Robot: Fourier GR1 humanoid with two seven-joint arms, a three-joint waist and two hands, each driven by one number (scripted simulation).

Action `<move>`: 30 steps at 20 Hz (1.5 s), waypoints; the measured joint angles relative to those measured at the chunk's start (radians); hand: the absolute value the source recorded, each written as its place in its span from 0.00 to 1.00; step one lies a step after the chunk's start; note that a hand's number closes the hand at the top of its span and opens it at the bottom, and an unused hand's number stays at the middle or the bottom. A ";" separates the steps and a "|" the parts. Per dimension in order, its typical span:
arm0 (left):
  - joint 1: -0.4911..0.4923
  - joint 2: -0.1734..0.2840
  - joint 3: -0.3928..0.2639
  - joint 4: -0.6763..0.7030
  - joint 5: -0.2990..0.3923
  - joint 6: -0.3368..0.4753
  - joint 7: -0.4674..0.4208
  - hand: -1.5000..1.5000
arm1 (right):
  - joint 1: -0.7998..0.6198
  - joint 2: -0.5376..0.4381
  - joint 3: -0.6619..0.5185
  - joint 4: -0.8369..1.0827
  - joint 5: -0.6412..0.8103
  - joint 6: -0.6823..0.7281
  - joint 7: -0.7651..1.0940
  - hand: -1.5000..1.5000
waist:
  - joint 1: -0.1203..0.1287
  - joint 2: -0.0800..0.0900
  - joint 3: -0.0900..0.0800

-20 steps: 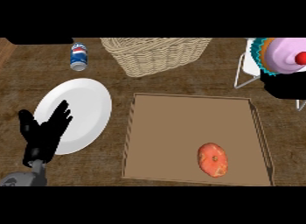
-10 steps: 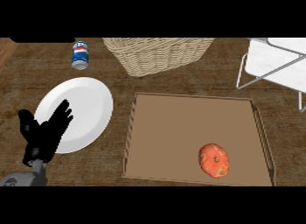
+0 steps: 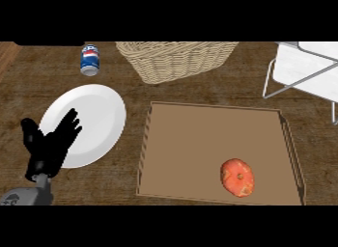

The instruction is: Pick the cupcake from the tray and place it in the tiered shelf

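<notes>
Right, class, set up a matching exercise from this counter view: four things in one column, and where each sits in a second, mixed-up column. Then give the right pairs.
Things:
1. can
2. basket
3. orange fruit
4. left hand

Places:
A. inside the tray, near its lower right corner
B. over the lower left edge of the white plate
C. top centre, above the tray
D. top left, above the plate

Pairs: 1-D, 2-C, 3-A, 4-B
</notes>
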 measured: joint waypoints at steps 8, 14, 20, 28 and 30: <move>0.000 -0.007 0.010 -0.003 -0.008 -0.014 0.003 0.50 | -0.014 -0.038 0.023 0.244 0.044 -0.041 -0.205 1.00 | 0.005 0.002 0.000; 0.007 -0.014 0.012 -0.017 -0.021 -0.018 0.006 0.50 | -0.030 -0.036 0.034 0.399 0.097 -0.130 -0.321 1.00 | 0.007 0.003 -0.001; 0.010 -0.023 0.018 -0.016 -0.028 -0.029 -0.008 0.50 | -0.084 -0.046 0.039 0.575 0.148 -0.215 -0.435 1.00 | 0.012 0.005 0.000; -0.001 -0.030 0.032 0.002 -0.034 -0.040 -0.004 0.50 | -0.132 -0.044 0.025 0.711 0.157 -0.271 -0.562 1.00 | 0.010 0.004 0.001; 0.004 -0.028 0.035 -0.009 -0.032 -0.044 0.006 0.50 | -0.144 -0.047 0.025 0.729 0.160 -0.266 -0.572 1.00 | 0.009 0.003 0.001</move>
